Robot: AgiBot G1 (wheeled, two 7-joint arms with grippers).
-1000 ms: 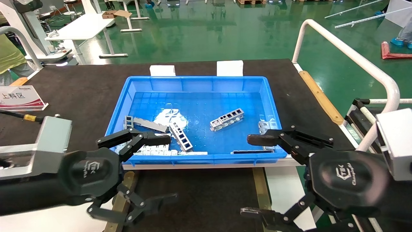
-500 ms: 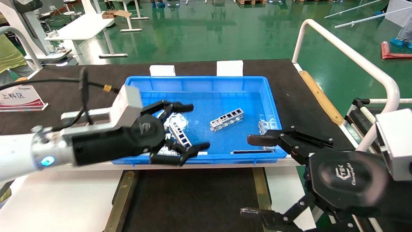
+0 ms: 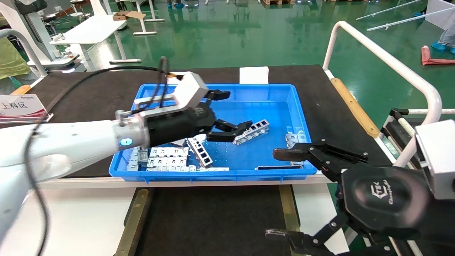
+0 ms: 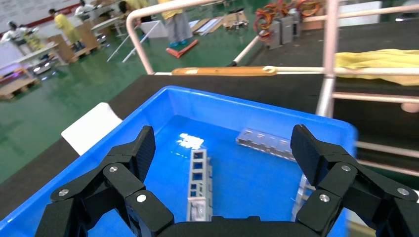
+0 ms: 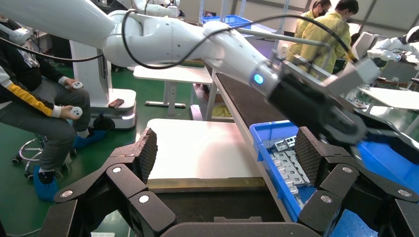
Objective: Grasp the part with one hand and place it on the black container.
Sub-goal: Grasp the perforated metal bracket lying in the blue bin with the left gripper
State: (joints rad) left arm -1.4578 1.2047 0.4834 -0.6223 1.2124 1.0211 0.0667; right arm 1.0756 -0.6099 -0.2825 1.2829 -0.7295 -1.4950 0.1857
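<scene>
Over the blue bin [image 3: 300, 117] my left gripper [image 3: 227, 112] hangs spread wide, the part [image 3: 251, 132] at its 5 o'clock. My right gripper [image 3: 280, 193], parked near the bin's 5 o'clock corner, gapes wide too.

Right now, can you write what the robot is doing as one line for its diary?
left gripper: open, over part in blue bin | right gripper: open, parked near the bin's front right corner | part: not grasped

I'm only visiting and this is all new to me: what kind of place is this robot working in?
Most likely a factory floor or robot test hall. It has a glossy green floor, a blue bin of stamped metal parts that the left gripper reaches into, and people in yellow work jackets beyond.
</scene>
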